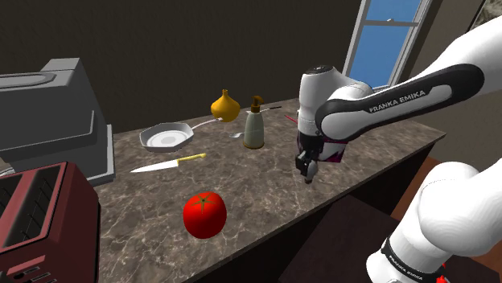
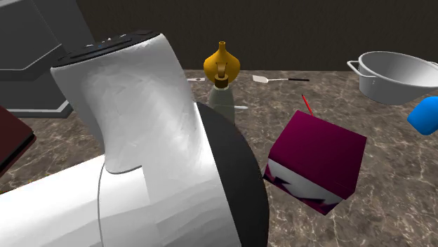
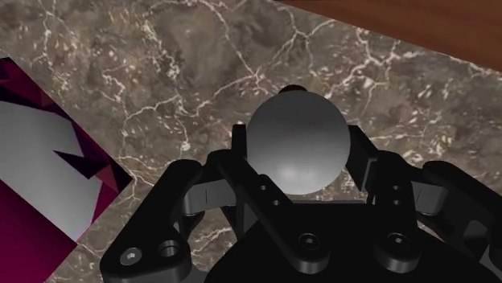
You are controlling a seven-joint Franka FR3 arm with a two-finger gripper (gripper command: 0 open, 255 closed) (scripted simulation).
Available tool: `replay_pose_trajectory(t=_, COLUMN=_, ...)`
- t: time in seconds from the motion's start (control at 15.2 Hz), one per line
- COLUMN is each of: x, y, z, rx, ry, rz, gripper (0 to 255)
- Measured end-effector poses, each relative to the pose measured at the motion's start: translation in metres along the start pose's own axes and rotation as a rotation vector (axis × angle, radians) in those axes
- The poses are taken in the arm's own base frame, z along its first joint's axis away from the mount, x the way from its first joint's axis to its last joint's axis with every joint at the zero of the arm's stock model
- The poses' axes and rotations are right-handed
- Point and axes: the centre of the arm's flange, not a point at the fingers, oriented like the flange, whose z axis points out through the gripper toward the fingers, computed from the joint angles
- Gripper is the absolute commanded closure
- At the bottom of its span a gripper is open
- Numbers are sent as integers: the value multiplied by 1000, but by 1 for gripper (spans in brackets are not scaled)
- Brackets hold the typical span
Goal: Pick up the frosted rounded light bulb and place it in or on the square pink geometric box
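You had the gripper (image 1: pixel 308 170) over the marbled bench (image 1: pixel 265 185), near its edge, its 2 fingers (image 3: pixel 362 161) clamped on the grey rounded light bulb (image 3: pixel 298 141); the pink box (image 2: pixel 316 165) sat just beside it.

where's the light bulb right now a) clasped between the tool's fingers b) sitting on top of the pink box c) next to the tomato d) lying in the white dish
a: in the wrist view the round grey light bulb is clasped between the two black fingers of the tool, with the counter behind it, and the pink box stands apart from it.
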Motion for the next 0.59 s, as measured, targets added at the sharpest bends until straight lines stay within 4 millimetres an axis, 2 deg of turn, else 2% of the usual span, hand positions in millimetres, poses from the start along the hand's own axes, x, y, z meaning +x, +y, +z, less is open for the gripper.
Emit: replay_pose_trajectory(t=0.59, x=0, y=8, z=-46, rx=0, ry=0, rz=0, gripper=255)
